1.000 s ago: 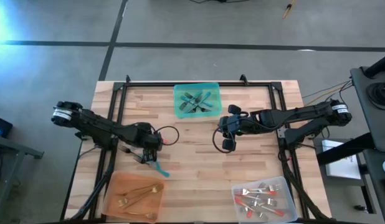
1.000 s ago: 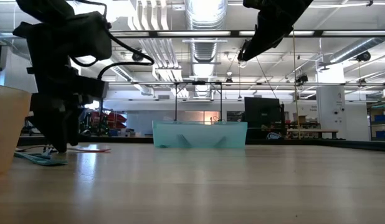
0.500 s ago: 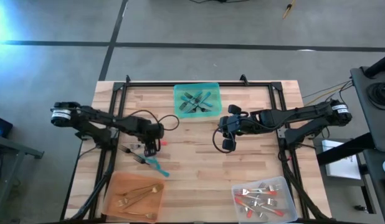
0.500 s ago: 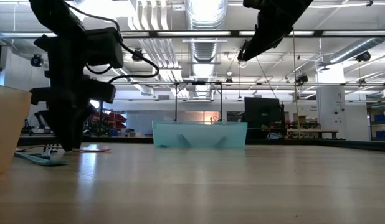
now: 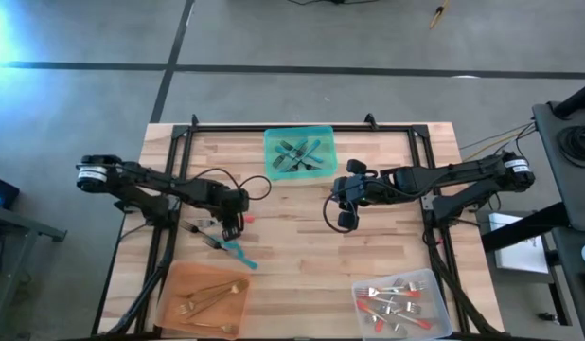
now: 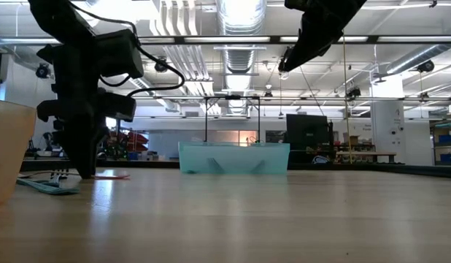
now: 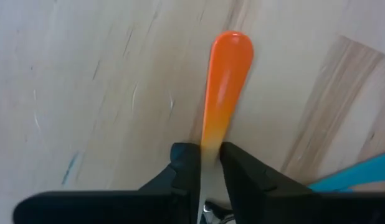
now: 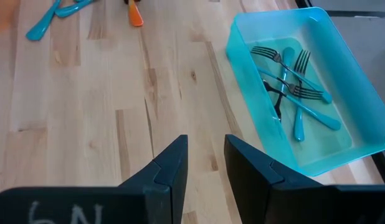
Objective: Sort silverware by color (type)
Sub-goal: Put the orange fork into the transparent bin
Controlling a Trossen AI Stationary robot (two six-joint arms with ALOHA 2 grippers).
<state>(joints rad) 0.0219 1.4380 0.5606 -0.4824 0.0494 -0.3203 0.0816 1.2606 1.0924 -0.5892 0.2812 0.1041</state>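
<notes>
Left gripper [image 7: 205, 167]: clenched on the orange-handled utensil [image 7: 225, 81], lying on the bench [image 5: 302, 237] near its left edge. Right gripper [image 8: 205, 167]: fingers parted, holding nothing, raised beside the teal tray [image 8: 304, 87] at the far edge.

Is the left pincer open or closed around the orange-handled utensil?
Closed on it. In the left wrist view the left pincer has both fingers pressed against the orange-handled utensil, which lies flat on the table.

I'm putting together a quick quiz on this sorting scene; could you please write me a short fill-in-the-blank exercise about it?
1. The left gripper is closed on a utensil with an ____ handle.
2. The forks in the teal tray have ____ handles.
3. The gold utensils lie in the ____ tray.
4. The right gripper holds ____.

Missing words: orange; teal; orange; nothing
</notes>
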